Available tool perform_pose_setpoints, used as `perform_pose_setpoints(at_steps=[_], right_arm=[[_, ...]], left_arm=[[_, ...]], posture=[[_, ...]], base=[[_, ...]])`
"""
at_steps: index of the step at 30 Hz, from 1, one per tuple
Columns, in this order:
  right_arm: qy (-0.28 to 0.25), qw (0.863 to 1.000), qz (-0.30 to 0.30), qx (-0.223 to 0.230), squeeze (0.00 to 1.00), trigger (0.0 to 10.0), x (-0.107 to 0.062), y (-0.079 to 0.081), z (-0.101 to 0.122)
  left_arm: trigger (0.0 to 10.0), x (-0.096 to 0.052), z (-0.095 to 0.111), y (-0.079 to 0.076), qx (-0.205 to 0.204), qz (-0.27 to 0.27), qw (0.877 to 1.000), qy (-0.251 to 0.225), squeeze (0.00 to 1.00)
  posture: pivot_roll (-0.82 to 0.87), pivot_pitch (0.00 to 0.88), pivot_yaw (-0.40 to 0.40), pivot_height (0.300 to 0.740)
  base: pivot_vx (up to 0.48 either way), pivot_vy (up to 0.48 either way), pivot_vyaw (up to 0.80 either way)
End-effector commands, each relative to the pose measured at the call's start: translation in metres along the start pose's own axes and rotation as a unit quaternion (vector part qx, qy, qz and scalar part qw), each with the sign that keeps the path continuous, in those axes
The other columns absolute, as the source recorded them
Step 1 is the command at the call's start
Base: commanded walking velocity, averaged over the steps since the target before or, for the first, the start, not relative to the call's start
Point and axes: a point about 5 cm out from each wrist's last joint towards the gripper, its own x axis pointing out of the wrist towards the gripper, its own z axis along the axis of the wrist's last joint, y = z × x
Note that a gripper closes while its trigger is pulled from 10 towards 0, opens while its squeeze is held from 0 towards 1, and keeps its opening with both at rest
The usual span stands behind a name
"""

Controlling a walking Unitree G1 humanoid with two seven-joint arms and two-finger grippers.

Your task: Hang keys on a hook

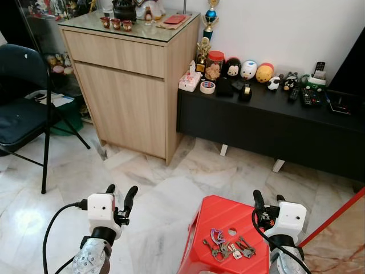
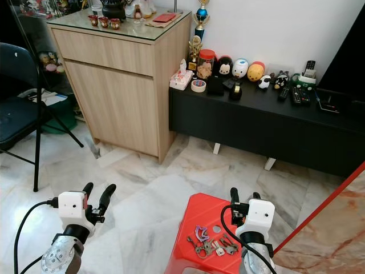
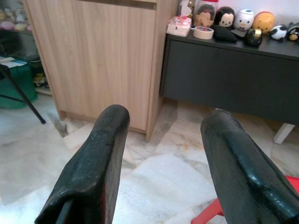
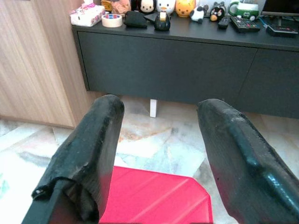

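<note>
Nothing is done yet: I'm seeing the keys (image 1: 228,248) lying in a loose bunch on the red stool (image 1: 211,220), near and right. I'm holding the right gripper (image 1: 267,201) just beside them, fingers spread, empty. Left gripper (image 1: 121,193) is hovering over the marble floor (image 1: 159,188), also spread. No hook spotted; pickup and hanging are both remaining.

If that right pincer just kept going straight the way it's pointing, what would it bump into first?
Probably the black low cabinet. The right pincer, fingers open, points over the red stool's edge and bare marble floor toward its front; depth is uncertain.
</note>
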Motion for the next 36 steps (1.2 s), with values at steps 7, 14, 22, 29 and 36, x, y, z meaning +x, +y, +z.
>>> perform_pose_setpoints(at_steps=[7, 14, 22, 29, 36], right_arm=[[-0.015, 1.000, -0.010, -0.005, 0.00, 10.0, 0.003, -0.006, 0.009], [-0.013, 1.000, -0.016, -0.004, 0.00, 10.0, 0.004, -0.006, 0.010], [0.010, 1.000, -0.006, -0.001, 0.00, 10.0, 0.004, -0.001, 0.005], [0.001, 1.000, 0.016, 0.017, 0.00, 10.0, 0.003, 0.006, 0.006], [0.003, 1.000, 0.020, 0.007, 0.00, 10.0, 0.001, 0.008, 0.006]], left_arm=[[10.0, 0.002, 0.003, -0.001, -0.006, -0.001, 1.000, 0.000, 0.00], [10.0, 0.008, 0.007, 0.001, -0.007, 0.002, 1.000, -0.006, 0.00], [10.0, 0.008, 0.008, 0.004, -0.005, 0.009, 1.000, -0.008, 0.00], [10.0, 0.009, 0.007, 0.008, -0.011, 0.023, 1.000, -0.005, 0.00], [10.0, 0.010, 0.008, 0.005, -0.019, 0.016, 1.000, -0.005, 0.00]], posture=[[0.01, 0.000, -0.061, 0.740], [0.01, 0.000, -0.059, 0.740], [0.01, 0.000, -0.061, 0.730], [0.01, 0.000, -0.059, 0.730], [0.01, 0.000, -0.059, 0.730]], base=[[0.000, 0.000, 0.00], [0.000, 0.000, 0.00], [0.000, 0.000, 0.00], [0.000, 0.000, 0.00], [0.000, 0.000, 0.00]])
